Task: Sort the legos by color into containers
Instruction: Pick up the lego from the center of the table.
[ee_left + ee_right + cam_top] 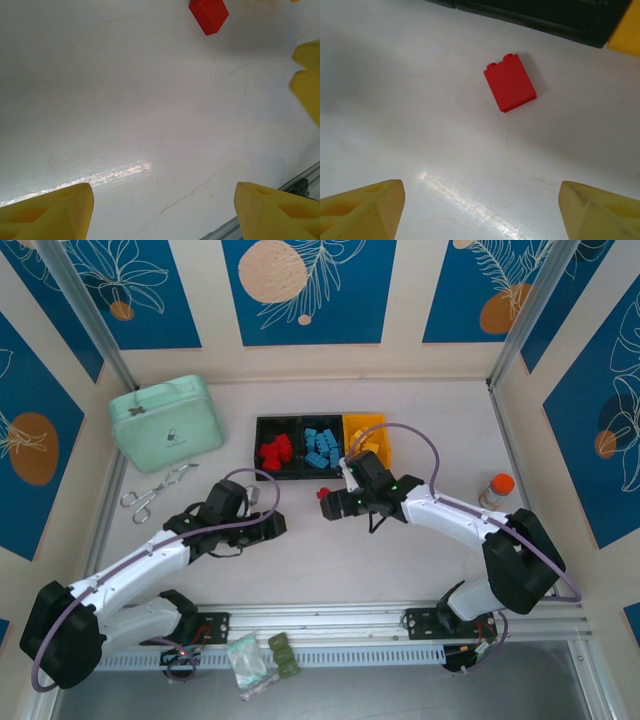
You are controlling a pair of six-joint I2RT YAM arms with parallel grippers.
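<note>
The table [300,560] is a white matte surface with fine hairline scratches and one streak of glare. The reference landmark is the row of three joined bins [299,420], two black and one yellow-orange, which stands on the table toward its far edge. One red brick [510,82] lies alone on the table, on the near side of the row and apart from it, with its studs toward the bins. A mint-green case [166,422] lies left of the row, apart from it. A metal scissor-type tool [155,490] lies to the near left of the row, close to the case. A small bottle with an orange cap [497,490] stands upright, well to the right of the row.
</note>
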